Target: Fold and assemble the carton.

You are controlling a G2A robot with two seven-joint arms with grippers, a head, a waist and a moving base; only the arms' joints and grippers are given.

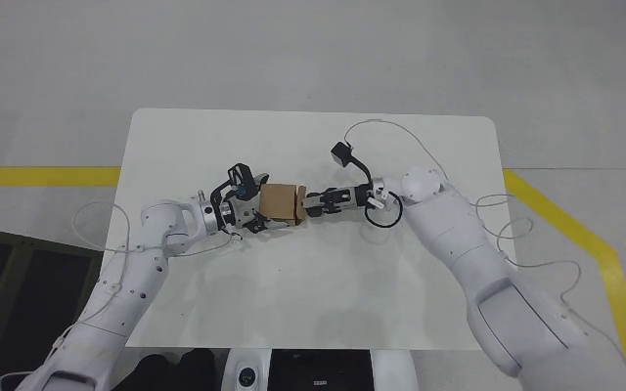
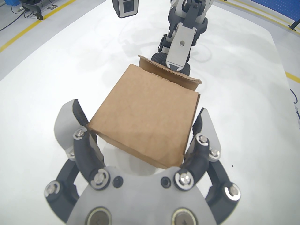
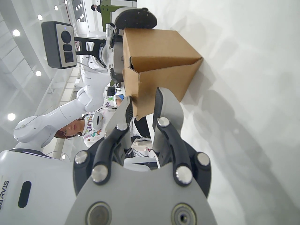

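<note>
The left gripper [image 2: 138,113] is seen wide open around the carton [image 2: 150,94] from the left, with one finger [image 2: 78,118] at each side wall at the near end. The carton, a small brown cardboard box, is held up over the white table [image 1: 391,293], near its middle and between the two arms. Its top panel is laid flat, while at the far end a flap [image 2: 164,76] is raised slightly above that panel, its corrugated edge exposed. From the right, this flap is pushed by the tips of the narrowed fingers of the right gripper [image 3: 143,104]. A dark gap into the carton is left beside it.
</note>
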